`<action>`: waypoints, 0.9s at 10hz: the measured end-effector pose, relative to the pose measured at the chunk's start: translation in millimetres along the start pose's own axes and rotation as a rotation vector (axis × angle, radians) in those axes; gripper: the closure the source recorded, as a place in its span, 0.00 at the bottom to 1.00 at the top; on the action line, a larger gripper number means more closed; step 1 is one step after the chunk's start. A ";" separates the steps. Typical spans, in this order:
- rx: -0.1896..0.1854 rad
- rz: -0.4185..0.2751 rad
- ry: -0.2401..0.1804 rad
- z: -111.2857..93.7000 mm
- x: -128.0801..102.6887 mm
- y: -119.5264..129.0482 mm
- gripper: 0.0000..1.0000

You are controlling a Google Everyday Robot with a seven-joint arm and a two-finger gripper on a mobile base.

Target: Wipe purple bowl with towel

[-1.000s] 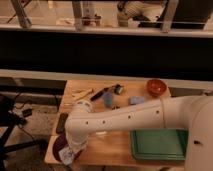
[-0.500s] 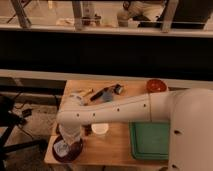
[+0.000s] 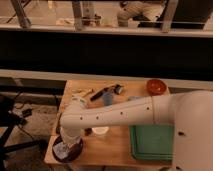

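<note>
The purple bowl sits at the table's front left corner, dark and round. A pale bluish towel lies bunched inside it. My gripper is at the end of the white arm that reaches across from the right. It is over the bowl, above the towel. The wrist hides much of the bowl's inside.
A green tray lies at the front right. A white cup stands just right of the bowl. A blue cup, a black utensil, wooden utensils and a red-brown bowl are at the back of the wooden table.
The gripper stays at the purple bowl. The forearm has shifted slightly, uncovering the white cup beside the bowl.
</note>
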 end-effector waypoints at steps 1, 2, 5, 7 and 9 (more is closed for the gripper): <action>0.005 -0.011 0.004 -1.8 -5.7 1.3 0.89; 0.011 -0.024 0.008 -2.7 -10.1 0.3 0.89; 0.024 -0.058 0.013 -6.1 -22.1 -4.8 0.89; 0.029 -0.074 0.018 -7.5 -25.7 -8.2 0.89; 0.031 -0.073 0.021 -8.5 -24.6 -8.4 0.89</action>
